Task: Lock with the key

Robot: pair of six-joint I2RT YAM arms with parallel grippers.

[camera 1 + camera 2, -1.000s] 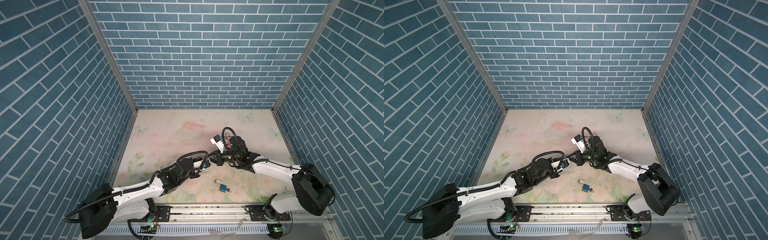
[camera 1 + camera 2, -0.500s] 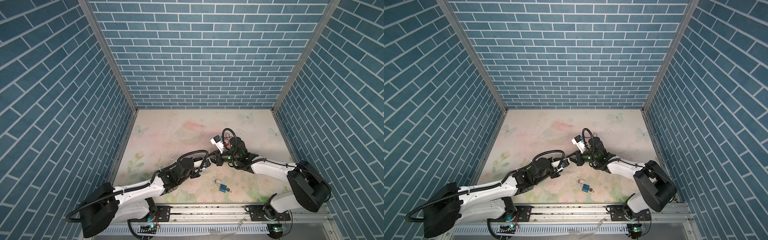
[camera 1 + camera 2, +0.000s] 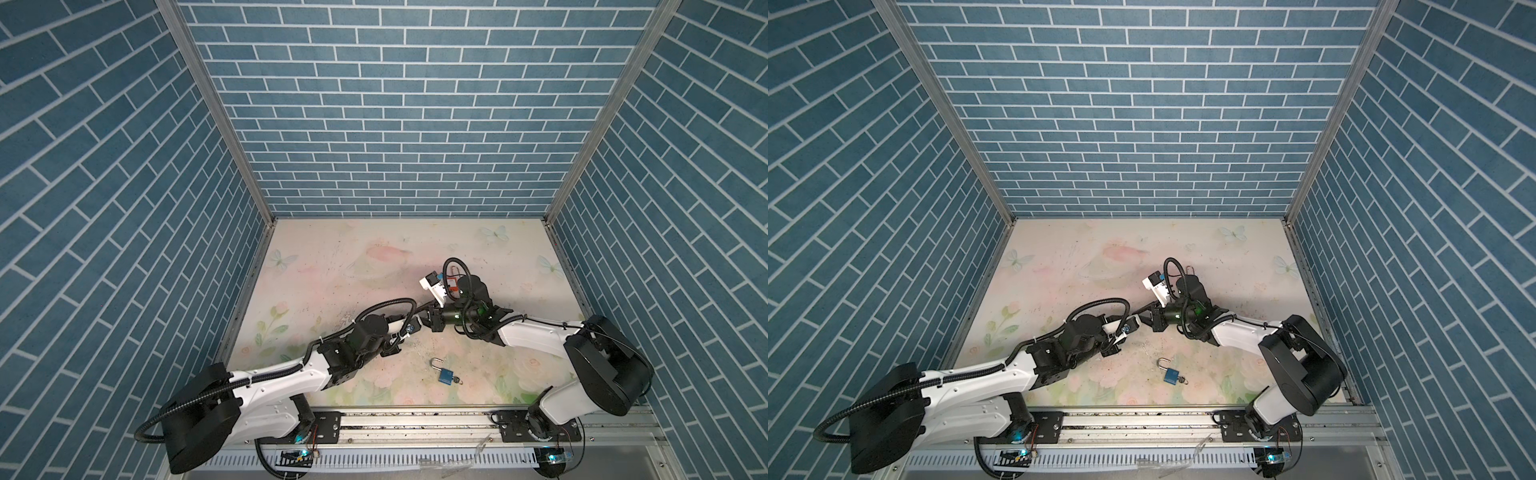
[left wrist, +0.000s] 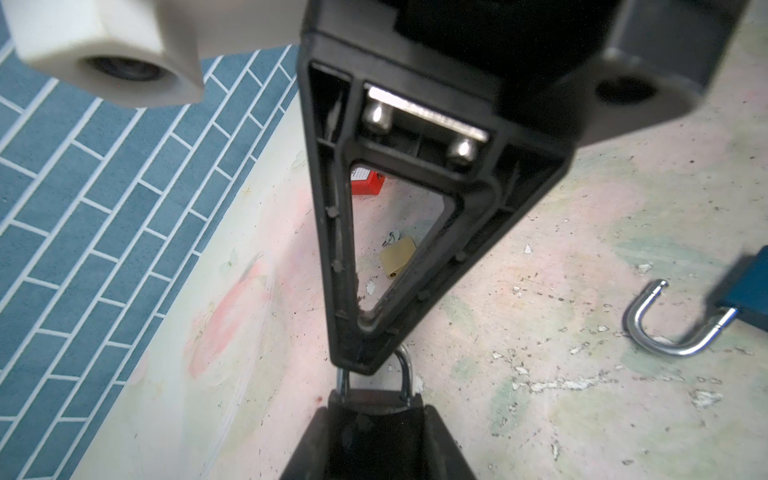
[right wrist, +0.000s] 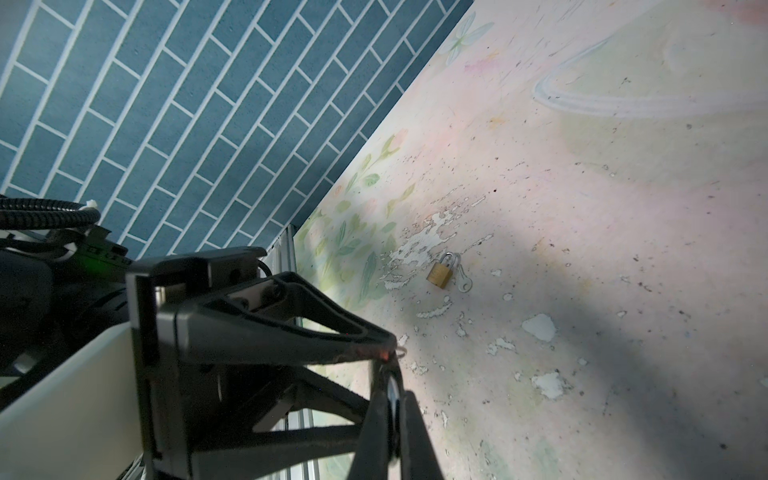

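Mid-frame in both top views, tip to tip above the surface [image 3: 332,257]: left gripper [image 3: 419,325] reaching in from the lower left, right gripper [image 3: 430,322] from the right.

Clamped between the left gripper's fingers [image 4: 436,440], bottom centre of the left wrist view: a small padlock [image 4: 374,395], its shackle [image 4: 407,370] with both legs down in the body and pointing toward the right gripper.

Right gripper clenched, fingers pressed together, tip laid against the top of that shackle; impossible to tell whether pinching it or merely touching.

Lower centre of both top views, well apart from both arms: a blue padlock [image 3: 444,376] flat on the surface, hoop swung open, key [image 3: 457,380] stuck in its bottom end.

Through the right gripper's finger frame, upper middle of the left wrist view: a red padlock [image 4: 365,185], partly hidden, and nearer, a brass padlock [image 4: 398,258] lying flat.

Centre of the right wrist view: a brass lock [image 5: 440,272], hoop shut, on chipped paint, with a loose silver key [image 5: 464,284] touching its side.
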